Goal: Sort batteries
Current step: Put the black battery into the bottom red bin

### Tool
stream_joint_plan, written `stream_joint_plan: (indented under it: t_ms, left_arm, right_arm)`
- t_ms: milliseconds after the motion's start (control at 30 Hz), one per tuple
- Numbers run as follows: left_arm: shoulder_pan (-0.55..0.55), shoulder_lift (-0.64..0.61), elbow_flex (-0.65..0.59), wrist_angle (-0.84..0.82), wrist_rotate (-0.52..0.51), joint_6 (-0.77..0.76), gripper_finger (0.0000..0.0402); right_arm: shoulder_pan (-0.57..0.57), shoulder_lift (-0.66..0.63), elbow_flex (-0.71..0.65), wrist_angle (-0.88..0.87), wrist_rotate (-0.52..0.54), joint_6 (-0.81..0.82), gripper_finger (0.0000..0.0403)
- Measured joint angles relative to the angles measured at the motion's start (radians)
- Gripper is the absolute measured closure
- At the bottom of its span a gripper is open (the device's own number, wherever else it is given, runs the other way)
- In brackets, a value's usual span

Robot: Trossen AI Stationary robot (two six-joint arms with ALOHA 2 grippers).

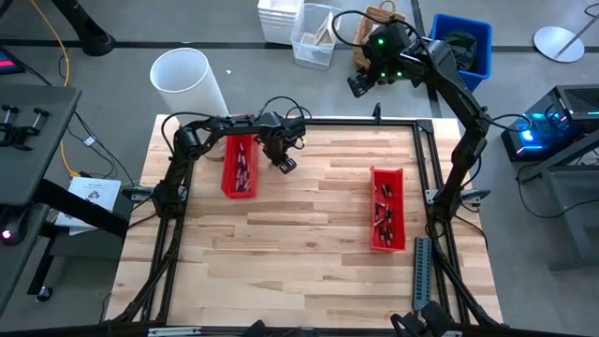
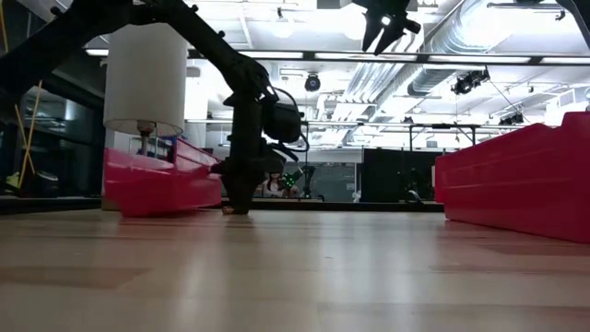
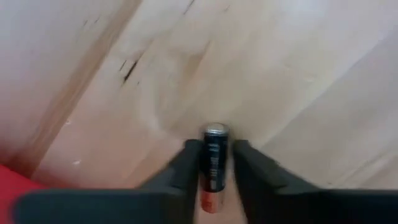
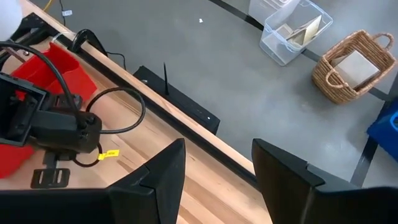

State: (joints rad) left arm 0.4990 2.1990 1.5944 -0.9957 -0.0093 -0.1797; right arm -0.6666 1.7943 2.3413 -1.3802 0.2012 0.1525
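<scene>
Left gripper [image 3: 216, 163] is positioned low over the wooden table [image 3: 280, 68]; its two dark fingers [image 3: 183, 171] stand one on each side of a single battery [image 3: 213, 167]; the battery lies lengthwise between them, dark body with a silvery cap at the far end and a reddish-orange band at the near end; both fingers are still closing on its sides; the battery rests on the pale wood grain; a red tray [image 3: 11, 183] edge shows at one corner; a dark knot mark is visible in the planking.
</scene>
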Motion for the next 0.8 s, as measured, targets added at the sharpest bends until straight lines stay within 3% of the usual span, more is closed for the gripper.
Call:
stream_joint_plan:
  t_ms: [67, 267, 433, 700, 800]
  left_arm:
    - [-0.007, 0.000, -0.001, 0.010, 0.013, 0.019, 0.0368]
    - [-0.041, 0.010, 0.056, 0.013, 0.073, 0.038, 0.0372]
    - [-0.086, 0.011, 0.166, 0.088, 0.219, 0.051, 0.0372]
    - [-0.232, 0.009, 0.280, 0.490, 0.414, 0.075, 0.0372]
    - [-0.293, 0.009, 0.280, 0.693, 0.419, 0.100, 0.0372]
  right_arm:
    - [0.000, 0.000, 0.000, -0.005, 0.000, -0.009, 0.0222]
    - [0.000, -0.027, 0.000, -0.032, 0.000, -0.056, 0.0222]
    - [-0.001, -0.077, 0.000, -0.032, 0.007, -0.014, 0.0222]
    - [-0.001, -0.144, 0.000, -0.025, 0.008, 0.098, 0.0222]
    - [-0.001, -0.155, 0.000, -0.026, 0.008, 0.138, 0.0222]
